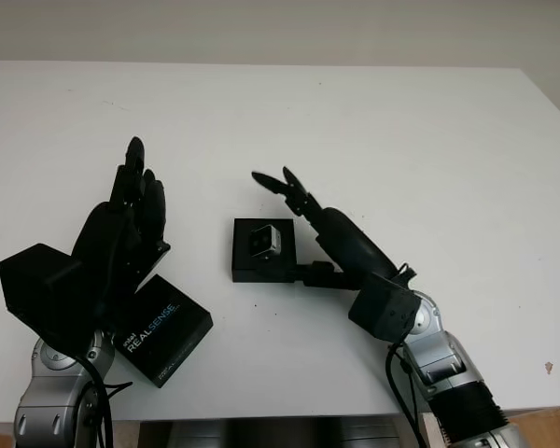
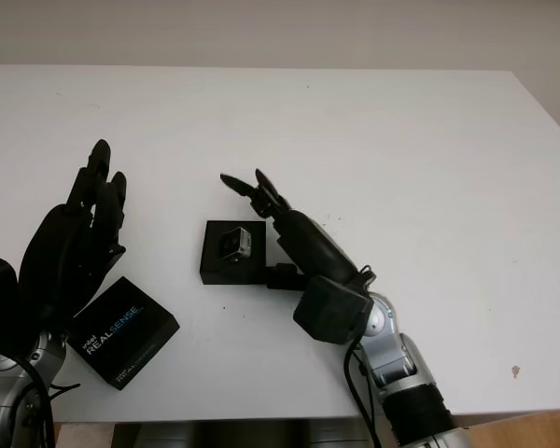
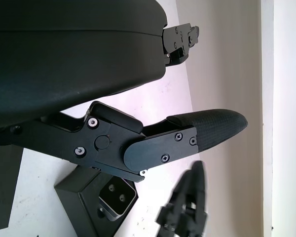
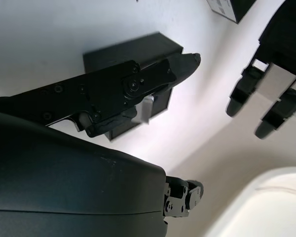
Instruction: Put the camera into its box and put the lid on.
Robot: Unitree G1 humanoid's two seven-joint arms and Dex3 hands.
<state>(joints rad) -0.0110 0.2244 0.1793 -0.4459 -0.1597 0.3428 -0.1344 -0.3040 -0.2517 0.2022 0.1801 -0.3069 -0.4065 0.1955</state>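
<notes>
Left eye view shows the camera (image 1: 265,241) tilted on top of its open box (image 1: 263,266), the empty right hand (image 1: 294,196) just beside it, the empty left hand (image 1: 135,210) above the light, rigid RealSense lid (image 1: 163,329), best gripped by its edges.

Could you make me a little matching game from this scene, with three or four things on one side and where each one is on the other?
Things:
1. camera
2. lid
3. left hand
4. right hand

Places:
A. lying flat on the table, printed side up, near the front edge
B. open, by the box's right side
C. sitting tilted on top of the open black box
D. open, raised above the table to the left of the box

Pairs: 1-C, 2-A, 3-D, 4-B
</notes>
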